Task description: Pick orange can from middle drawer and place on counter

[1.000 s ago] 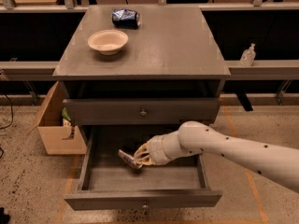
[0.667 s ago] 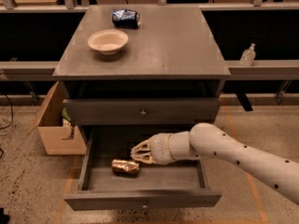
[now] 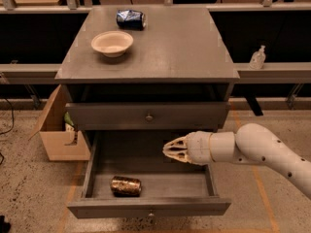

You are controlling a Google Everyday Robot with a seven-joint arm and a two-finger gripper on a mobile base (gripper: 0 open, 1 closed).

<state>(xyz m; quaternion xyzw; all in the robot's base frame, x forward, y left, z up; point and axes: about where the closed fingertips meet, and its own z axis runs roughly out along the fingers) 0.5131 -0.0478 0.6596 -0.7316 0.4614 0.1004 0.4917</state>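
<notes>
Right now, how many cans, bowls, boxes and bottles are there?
Cans: 2, the orange can in the middle drawer, the blue can on the counter
Bowls: 1, the bowl
Boxes: 1, the cardboard box
Bottles: 1, the bottle
Total: 5
The gripper hovers over the middle drawer, apart from the orange can.

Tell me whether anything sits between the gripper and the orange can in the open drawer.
Nothing visible does. The gripper hovers above the middle drawer, right of centre; the orange can lies on its side at the front left, with only bare drawer floor between them.
</notes>
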